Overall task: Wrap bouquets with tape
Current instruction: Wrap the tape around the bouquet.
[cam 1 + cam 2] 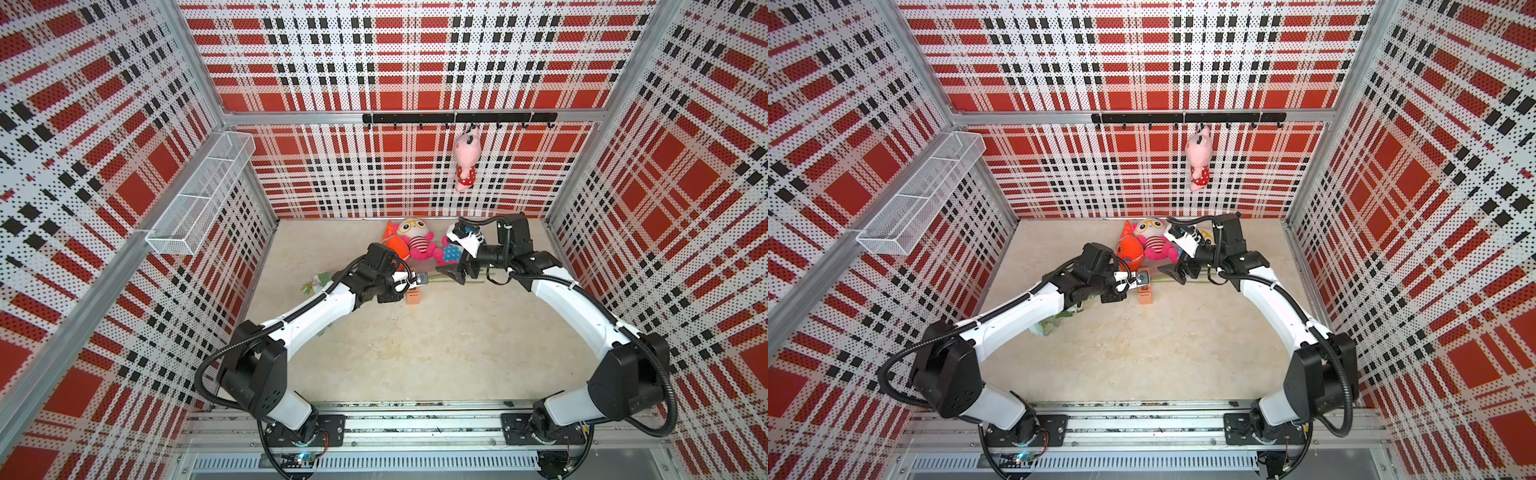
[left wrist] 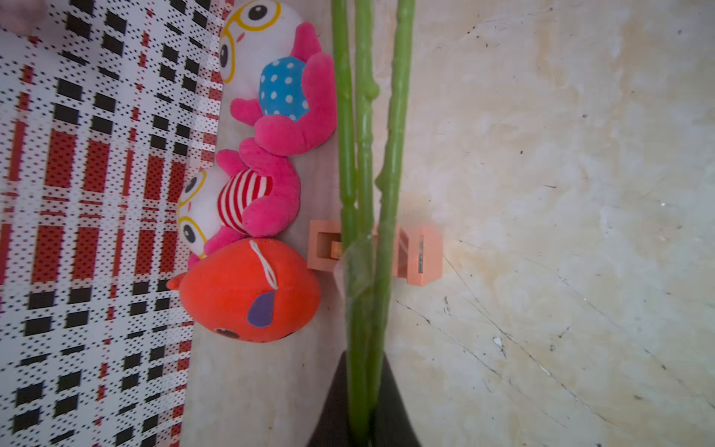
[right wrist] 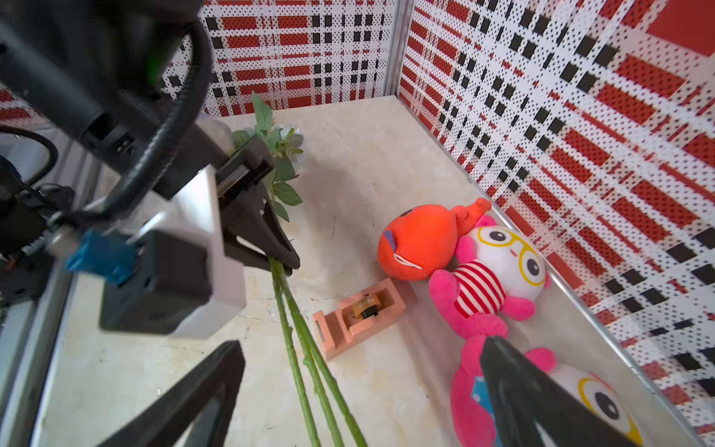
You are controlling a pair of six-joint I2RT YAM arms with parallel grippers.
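Observation:
The bouquets are one bunch: leaves and pale flowers (image 1: 316,282) lie left of my left wrist, and the long green stems (image 3: 305,348) run right above the floor. My left gripper (image 3: 287,262) is shut on the stems near their middle, seen up close in the left wrist view (image 2: 363,406). A clear strip of tape (image 2: 356,267) clings to the stems (image 2: 363,154) just past the jaws. The peach tape dispenser (image 1: 413,297) stands on the floor right beside the stems (image 3: 358,311). My right gripper (image 3: 363,348) hangs open above the stems' free end (image 1: 457,274), holding nothing.
An orange plush fish (image 1: 395,245) and pink plush dolls (image 1: 417,245) lie against the back wall, close behind the stems. Another pink plush (image 1: 467,160) hangs from a black hook rail (image 1: 457,117). A white wire basket (image 1: 199,195) is fixed to the left wall.

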